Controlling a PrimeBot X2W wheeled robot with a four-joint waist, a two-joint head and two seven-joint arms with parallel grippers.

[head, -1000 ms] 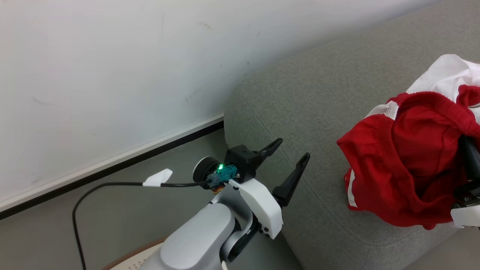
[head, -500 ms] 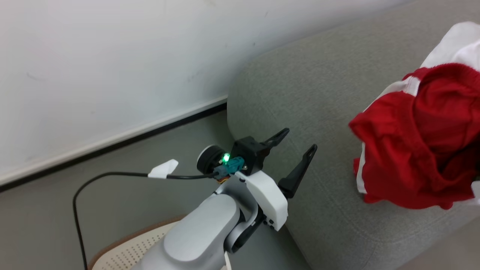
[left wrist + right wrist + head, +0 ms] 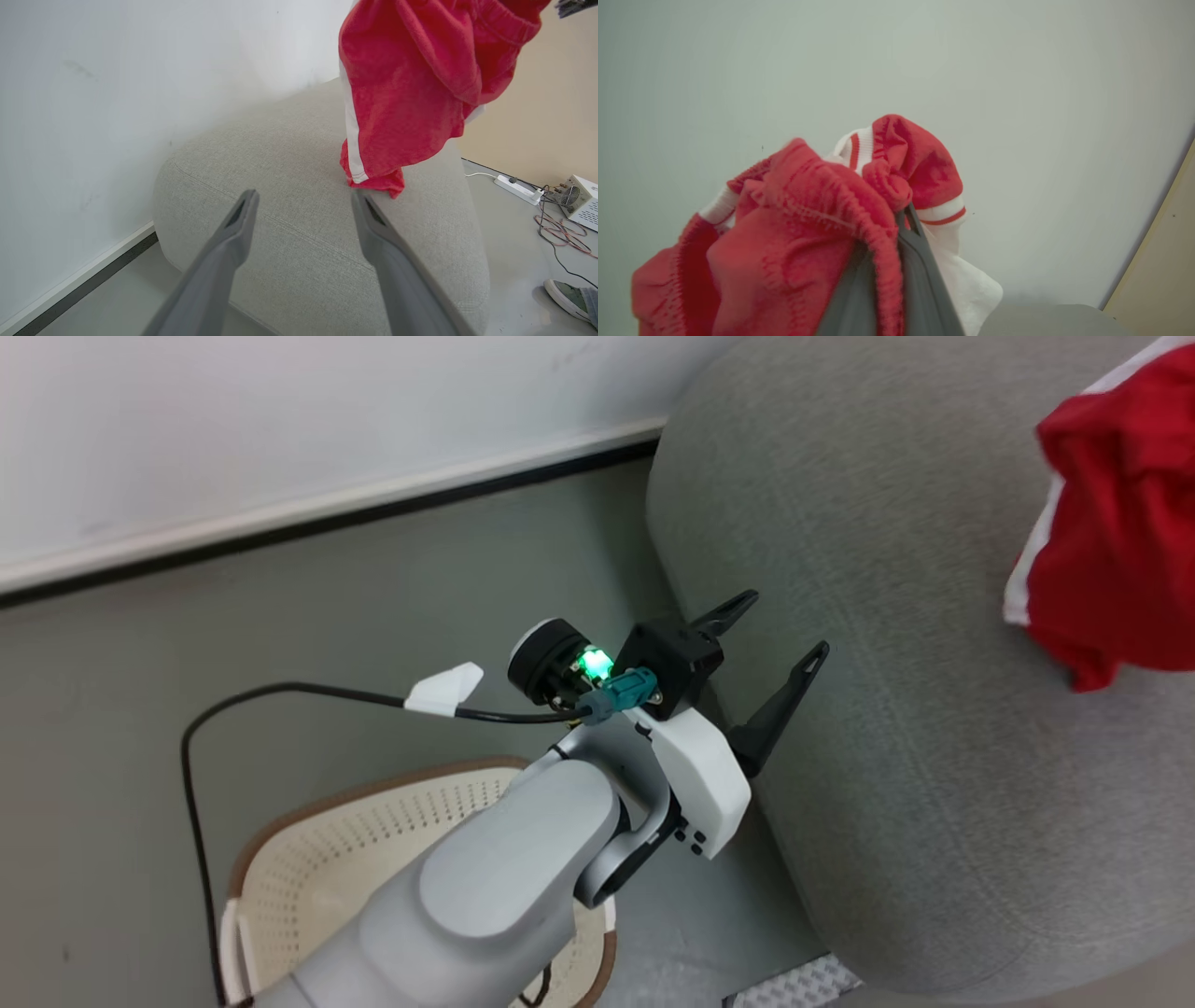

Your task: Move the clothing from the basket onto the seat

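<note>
**Lower left, head view:** laundry basket (image 3: 308, 868), cream and perforated with a brown rim, standing on the floor beside the sofa. The clothing is out of it.

**Centre:** my left gripper (image 3: 786, 625), fingers spread wide with nothing between them, poised at the sofa's rounded corner. In the left wrist view it (image 3: 303, 196) points across the cushion toward the garment.

**Centre to right:** grey sofa (image 3: 887, 756), the seat of the task.

**Right:** red garment (image 3: 1120, 504) with a white side stripe, hanging above the cushion from my right gripper (image 3: 901, 228). That gripper's fingers are pressed together on the gathered elastic waistband, with a white, red-banded piece bunched in alongside. In the left wrist view the lowest hem comes down to the cushion, though I cannot tell whether it touches.

**Handling:** I judge the garment light, limp and unbreakable. It holds no shape of its own, drapes from whatever point is pinched, and may cling to a finger on release. The waistband, thick and gathered, looks the soundest place to take hold, since the smooth panels would likely slide between the fingers.

**Orientation:** the long axis is close to vertical, with the waistband uppermost and the stripe running down its length. The leg hem points at the seat.
</note>
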